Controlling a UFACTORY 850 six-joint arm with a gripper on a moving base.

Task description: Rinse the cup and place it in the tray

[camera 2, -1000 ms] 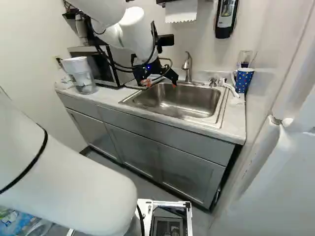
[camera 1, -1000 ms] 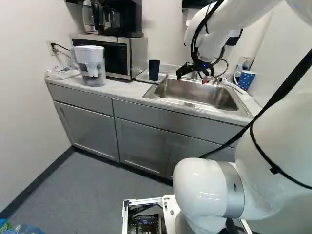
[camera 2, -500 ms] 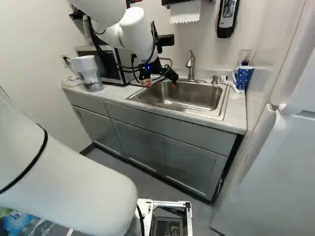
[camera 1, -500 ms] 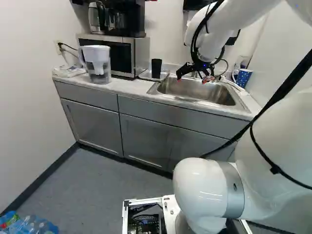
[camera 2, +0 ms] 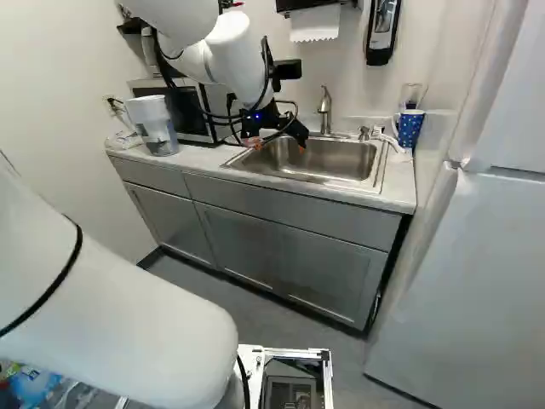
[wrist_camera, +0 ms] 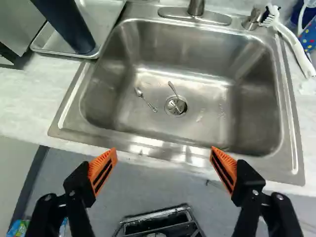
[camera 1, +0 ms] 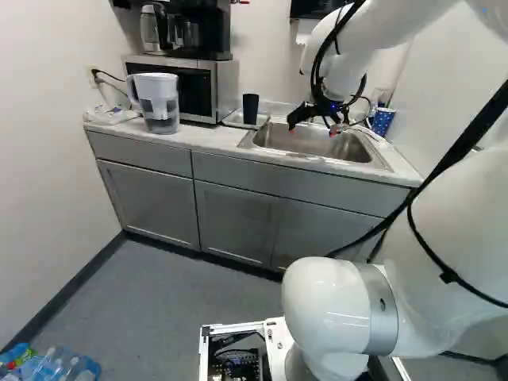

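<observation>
On the tray: a tall, smooth, dark blue cup (wrist_camera: 69, 24) is standing upright, its long axis running vertical, in a shallow metal tray (wrist_camera: 102, 15) just beside the sink (whether it has been rinsed, nothing is showing).
Cup from gripper: the black two-fingered gripper (wrist_camera: 163, 150) is hanging near the rectangular steel sink (wrist_camera: 212, 84); the cup is standing ahead and off to the robot's left, well apart. If a grasp is coming, the one white arm (camera 2: 236, 64) is needing, I judge, to swing that way.
Gripper: its orange pads (wrist_camera: 102, 168) are standing wide apart, gripping nothing.
Counting: one tray; one sink; two small metal utensils (wrist_camera: 146, 100) lying in it; one upright metal faucet (camera 2: 325, 111); two cups, the second being a blue polka-dotted mug (camera 2: 410, 128) standing at the sink's right.
</observation>
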